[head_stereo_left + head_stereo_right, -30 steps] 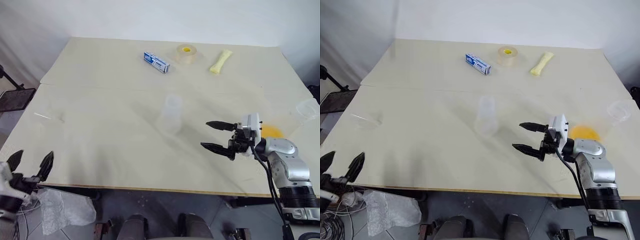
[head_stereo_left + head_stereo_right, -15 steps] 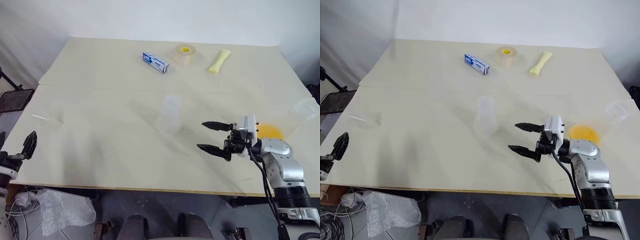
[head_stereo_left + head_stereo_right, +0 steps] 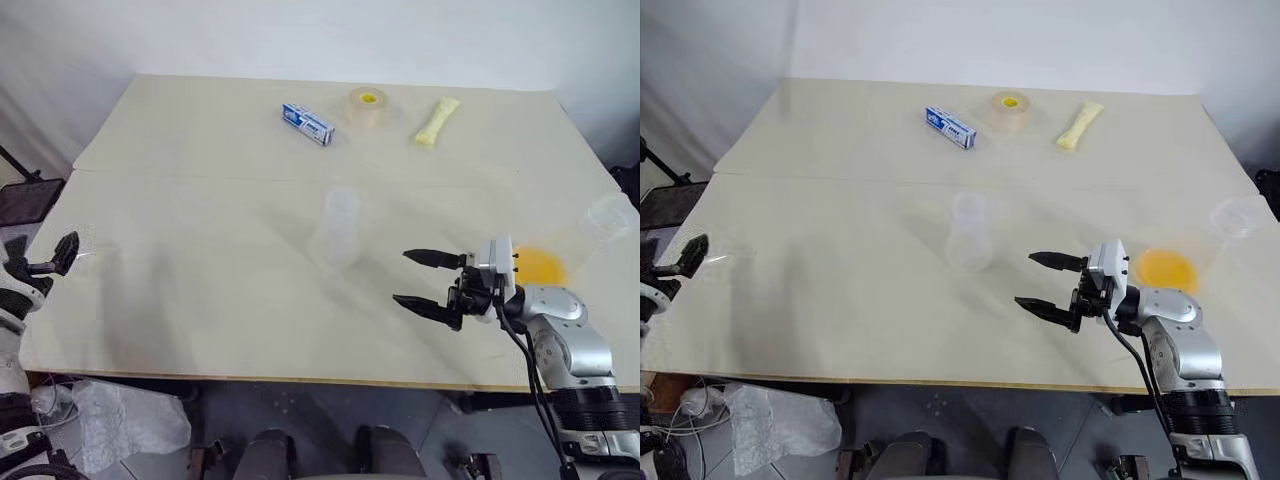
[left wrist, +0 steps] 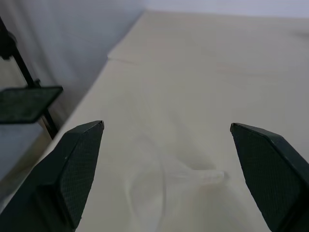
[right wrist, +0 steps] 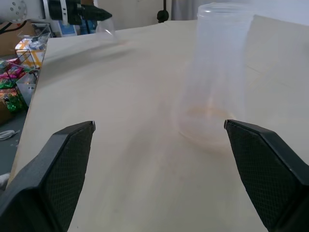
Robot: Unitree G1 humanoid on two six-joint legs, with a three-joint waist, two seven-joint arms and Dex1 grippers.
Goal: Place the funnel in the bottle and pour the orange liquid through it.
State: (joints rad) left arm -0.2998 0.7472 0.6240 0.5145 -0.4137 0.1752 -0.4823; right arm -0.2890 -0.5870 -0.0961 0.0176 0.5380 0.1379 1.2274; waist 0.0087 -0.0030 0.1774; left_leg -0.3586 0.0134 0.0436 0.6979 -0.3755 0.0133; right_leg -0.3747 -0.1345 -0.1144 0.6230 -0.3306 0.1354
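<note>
The clear funnel [image 4: 164,186] lies on its side at the table's left edge, spout [image 4: 208,177] pointing inward. My left gripper [image 4: 166,125] is open and level just outside that edge, with the funnel low between its fingers and untouched. It also shows as the left gripper [image 3: 40,252]. The clear bottle [image 3: 338,230] stands upright mid-table. My right gripper [image 3: 403,277] is open and points left at the bottle [image 5: 219,72], a short gap away. The orange liquid [image 3: 540,265] sits in the bottom of a clear cup [image 3: 612,215] at the right edge, behind the right wrist.
Along the far side lie a blue-and-white box [image 3: 307,123], a yellowish tape roll [image 3: 367,105] and a pale yellow wrapped stick [image 3: 437,121]. A black stand [image 3: 30,198] is off the table's left side. A plastic bag [image 3: 130,420] lies on the floor by the front left corner.
My left gripper has moved forward from the front left corner along the left edge to the funnel. The right gripper has stayed in place, still open.
</note>
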